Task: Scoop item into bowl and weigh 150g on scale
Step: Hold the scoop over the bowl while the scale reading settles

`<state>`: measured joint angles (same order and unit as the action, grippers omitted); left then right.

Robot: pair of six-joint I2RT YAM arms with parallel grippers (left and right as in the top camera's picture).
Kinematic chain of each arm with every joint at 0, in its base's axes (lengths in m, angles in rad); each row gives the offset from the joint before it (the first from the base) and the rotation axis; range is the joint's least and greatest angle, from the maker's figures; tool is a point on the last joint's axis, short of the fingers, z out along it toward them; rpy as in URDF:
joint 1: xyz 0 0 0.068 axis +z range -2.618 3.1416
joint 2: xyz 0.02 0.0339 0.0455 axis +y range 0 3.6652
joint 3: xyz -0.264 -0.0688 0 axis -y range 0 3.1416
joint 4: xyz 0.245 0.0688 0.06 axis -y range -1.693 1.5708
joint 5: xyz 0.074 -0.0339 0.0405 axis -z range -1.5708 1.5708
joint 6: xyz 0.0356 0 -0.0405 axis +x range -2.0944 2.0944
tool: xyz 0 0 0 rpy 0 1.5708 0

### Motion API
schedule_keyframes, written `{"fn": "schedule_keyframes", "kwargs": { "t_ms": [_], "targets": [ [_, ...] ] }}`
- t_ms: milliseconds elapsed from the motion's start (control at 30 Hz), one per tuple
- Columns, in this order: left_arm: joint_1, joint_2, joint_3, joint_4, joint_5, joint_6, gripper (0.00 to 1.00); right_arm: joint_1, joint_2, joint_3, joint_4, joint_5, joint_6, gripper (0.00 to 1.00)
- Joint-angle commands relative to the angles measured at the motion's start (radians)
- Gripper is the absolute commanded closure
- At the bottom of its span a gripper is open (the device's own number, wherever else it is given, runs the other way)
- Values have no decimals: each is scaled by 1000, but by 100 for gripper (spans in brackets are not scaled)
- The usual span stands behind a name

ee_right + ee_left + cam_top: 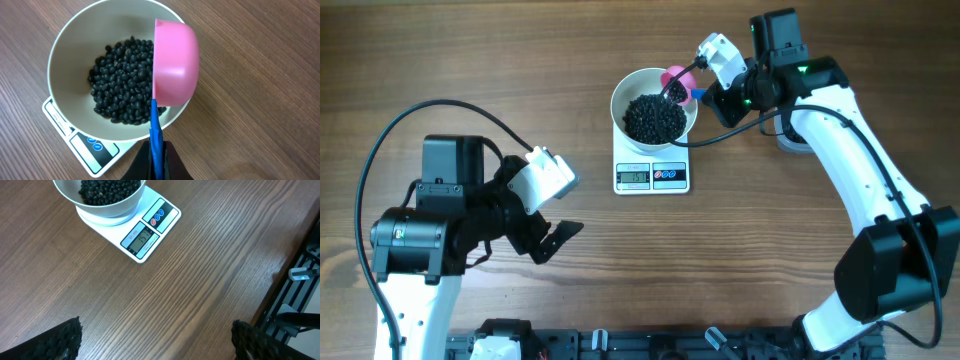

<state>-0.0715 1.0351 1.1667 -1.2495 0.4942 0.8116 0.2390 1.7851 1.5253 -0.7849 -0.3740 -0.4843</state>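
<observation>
Your right gripper has its jaws pressed tight on the blue handle of the pink scoop. The scoop is tipped on its side over the rim of the white bowl, mouth facing the bowl. Black beans lie in a loose pile in the bowl's bottom. The bowl sits on the scale; the display digits are not surely legible. Your left gripper hangs over the table, well apart from the scale, jaws spread wide and empty.
</observation>
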Motion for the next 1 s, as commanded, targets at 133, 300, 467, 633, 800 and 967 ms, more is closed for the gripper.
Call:
{"fn": "schedule_keyframes", "kwargs": {
  "t_ms": [133,300,467,633,800,967],
  "targets": [
    [-4,-2,18,3,1,23,0,2,-35,13,0,-80,-10,96],
    [-4,-2,18,3,1,23,0,2,-35,13,-42,-80,-10,96],
    [-4,-2,18,3,1,23,0,2,-35,13,-68,-80,-9,96],
    [-4,-2,18,3,1,23,0,2,-35,13,-63,-101,-9,96],
    [-4,-2,18,3,1,23,0,2,-35,13,-65,-114,-10,96],
    [-4,-2,18,3,1,23,0,5,-35,13,-39,-114,-10,96]
  ]
}}
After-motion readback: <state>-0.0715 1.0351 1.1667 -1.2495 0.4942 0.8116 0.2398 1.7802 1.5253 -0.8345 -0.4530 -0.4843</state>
